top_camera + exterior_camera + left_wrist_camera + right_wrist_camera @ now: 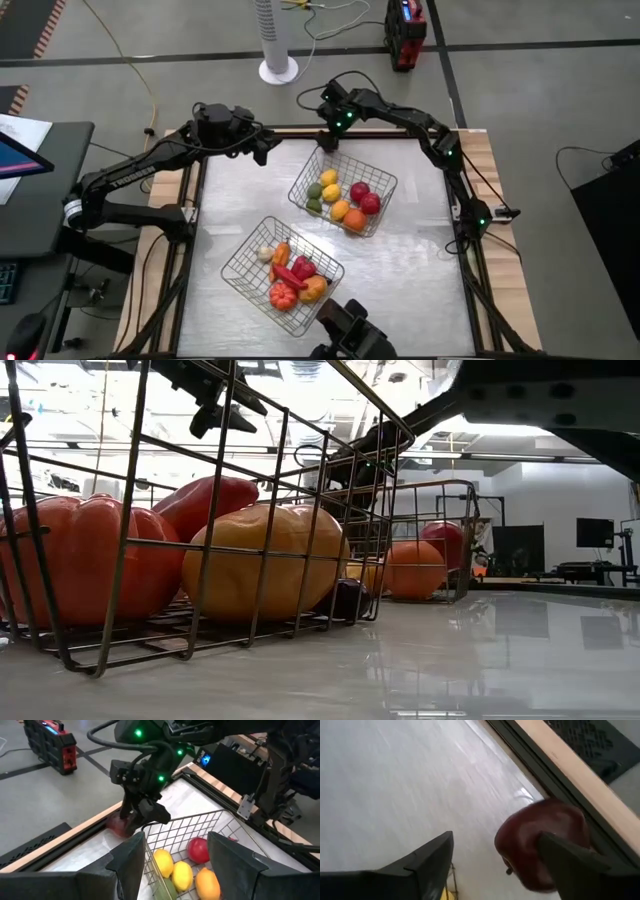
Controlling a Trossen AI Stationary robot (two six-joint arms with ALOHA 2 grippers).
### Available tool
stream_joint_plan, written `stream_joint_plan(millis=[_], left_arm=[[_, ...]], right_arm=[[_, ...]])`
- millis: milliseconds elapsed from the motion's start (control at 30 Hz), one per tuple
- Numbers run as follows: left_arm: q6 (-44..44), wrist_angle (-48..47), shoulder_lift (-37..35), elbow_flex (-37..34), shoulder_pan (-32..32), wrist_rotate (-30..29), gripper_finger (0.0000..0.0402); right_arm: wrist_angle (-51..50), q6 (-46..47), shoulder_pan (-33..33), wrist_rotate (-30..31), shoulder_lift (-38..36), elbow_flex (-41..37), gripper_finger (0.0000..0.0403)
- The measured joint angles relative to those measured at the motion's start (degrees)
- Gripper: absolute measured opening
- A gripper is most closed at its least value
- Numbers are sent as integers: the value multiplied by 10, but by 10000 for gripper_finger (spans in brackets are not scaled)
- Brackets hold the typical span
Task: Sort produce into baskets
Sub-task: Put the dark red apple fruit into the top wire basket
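— What carries everything?
— A table (400,270) with a pale, glossy top, edged by a dark frame and light wood strips.
— What lies on it?
— Two wire baskets: the far basket (383,183) toward the back and the near basket (238,262) toward the front, close together. A dark red apple (540,845) is by the back edge; whether it touches the top cannot be told.

2 square wire-mesh baskets sit apart on the surface: far basket (385,183) holds yellow, green, orange and red pieces, including a red fruit (360,192) and an orange fruit (354,220). Near basket (240,262) holds a white piece (265,254), red pepper (297,270), ribbed red-orange tomato (283,295) and an orange piece (315,288). 1 dark red apple (542,842) is outside the far basket near the surface's back edge, touching 1 right gripper (502,865) finger, stem tilted down.
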Motion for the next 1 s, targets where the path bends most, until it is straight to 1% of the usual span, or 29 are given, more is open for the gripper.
stream_joint_plan(millis=[100, 200, 333, 467, 700, 800, 900, 1000], left_arm=[[0, -9, 0, 0, 0, 0, 201], [1, -14, 0, 0, -1, 0, 201], [1, -19, 0, 0, -1, 0, 201], [1, -30, 0, 0, -1, 0, 201], [1, -40, 0, 0, -1, 0, 201], [-2, -40, 0, 0, -1, 4, 201], [-4, -43, -3, 0, -1, 17, 201], [-6, -43, -5, 0, -1, 21, 201]], right_arm=[[-12, 4, 1, 25, -2, 1, 350], [-21, 1, 4, 59, -3, 1, 370], [-41, 1, 9, 115, -3, 10, 373], [-31, 1, 13, 146, 0, 11, 368], [-40, -6, 12, 154, -1, 20, 364], [-51, -43, 5, 155, -1, 20, 364], [-90, -94, -1, 155, -1, 20, 364], [-122, -103, -9, 155, -1, 19, 364]])
